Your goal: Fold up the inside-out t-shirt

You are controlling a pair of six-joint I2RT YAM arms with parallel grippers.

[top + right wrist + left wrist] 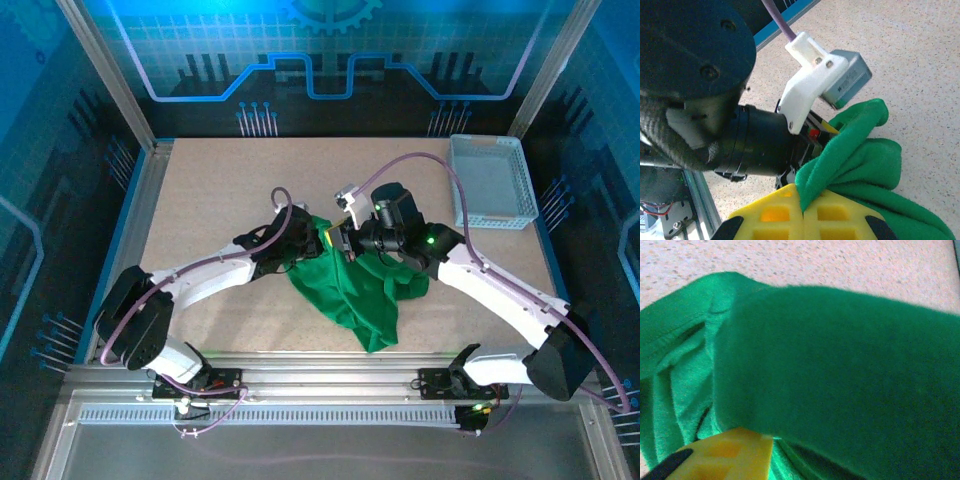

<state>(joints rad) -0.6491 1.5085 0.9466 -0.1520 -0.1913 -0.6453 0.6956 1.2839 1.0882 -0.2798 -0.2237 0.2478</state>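
Note:
The inside-out t-shirt (pixel 352 285) lies crumpled in a bright green heap at the middle of the table, one corner trailing toward the near edge. Both grippers meet at its far upper edge. My right gripper (pixel 803 199) is shut on a raised fold of the t-shirt (pixel 855 145), the cloth pinched between its yellow fingers. My left gripper (pixel 320 234) sits right beside it, pressed into the same edge. In the left wrist view the t-shirt (pixel 840 365) drapes over the jaws. One yellow finger (pixel 732 455) shows at the bottom left; the other is hidden under the cloth.
A white mesh basket (pixel 490 182) stands at the back right of the table. The left arm's black wrist (pixel 760 145) and its white camera mount (pixel 810 85) are close in front of my right gripper. Metal frame posts line the table sides.

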